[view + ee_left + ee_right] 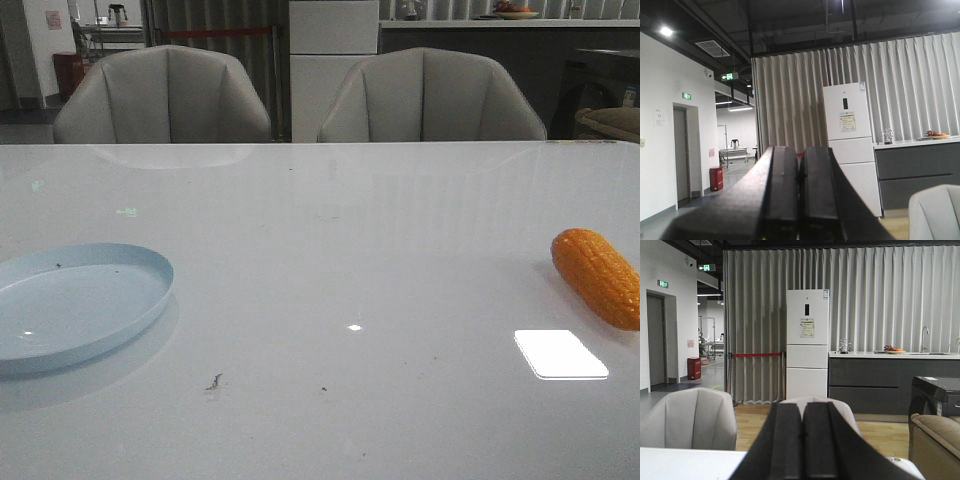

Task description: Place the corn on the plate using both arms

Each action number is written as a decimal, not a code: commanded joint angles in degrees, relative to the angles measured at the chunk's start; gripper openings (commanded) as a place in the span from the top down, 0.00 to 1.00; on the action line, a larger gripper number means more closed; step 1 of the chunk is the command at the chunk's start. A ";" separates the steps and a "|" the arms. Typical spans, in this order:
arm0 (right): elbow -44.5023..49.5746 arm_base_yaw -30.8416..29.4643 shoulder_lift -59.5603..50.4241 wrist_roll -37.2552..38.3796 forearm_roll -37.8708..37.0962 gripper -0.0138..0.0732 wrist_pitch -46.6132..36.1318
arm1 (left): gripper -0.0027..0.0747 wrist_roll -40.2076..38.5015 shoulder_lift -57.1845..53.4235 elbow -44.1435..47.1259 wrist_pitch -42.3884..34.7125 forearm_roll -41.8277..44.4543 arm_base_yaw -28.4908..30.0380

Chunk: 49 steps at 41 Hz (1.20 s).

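Observation:
The orange corn [599, 275] lies on the white table at the far right in the front view, partly cut by the frame edge. The pale blue plate [60, 262] sits at the left, empty. No arm shows in the front view. My left gripper [799, 152] is shut with nothing in it and points out at the room, above the table. My right gripper [803, 407] is also shut and empty, pointing level over the table's far edge toward the chairs. Neither wrist view shows the corn or the plate.
Two grey chairs [165, 95] [430, 95] stand behind the table's far edge. A bright light reflection [560, 354] lies on the table near the corn. A white fridge [808, 342] and a counter stand at the back of the room.

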 commanded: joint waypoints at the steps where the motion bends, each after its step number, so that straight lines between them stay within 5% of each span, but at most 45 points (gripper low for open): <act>1: -7.30 -0.05 7.50 0.00 -0.03 0.77 -3.24 | 0.84 0.04 7.41 -7.24 -3.61 0.14 -0.05; 8: -9.24 -0.05 17.66 0.00 -0.03 0.77 -1.09 | 0.84 0.04 17.47 -9.55 -2.50 -2.63 -0.05; 18: -8.84 -0.05 32.07 0.00 0.13 0.77 19.06 | 0.84 0.04 28.42 -9.44 18.95 -4.63 -0.05; 36: -8.84 -0.05 42.09 -0.35 4.37 0.77 23.06 | 0.82 0.04 39.30 -9.57 25.58 -4.63 -0.05; 40: -8.84 -0.05 42.09 -0.67 4.24 0.73 23.06 | 0.68 0.04 39.51 -9.57 26.63 -4.63 -0.05; 45: -8.84 -0.05 42.09 -0.85 4.19 0.51 23.06 | 0.35 0.04 39.51 -9.57 26.63 -4.63 -0.05; 49: -8.84 -0.05 42.09 -0.85 4.19 0.39 23.01 | 0.25 0.04 39.51 -9.57 26.52 -4.63 -0.05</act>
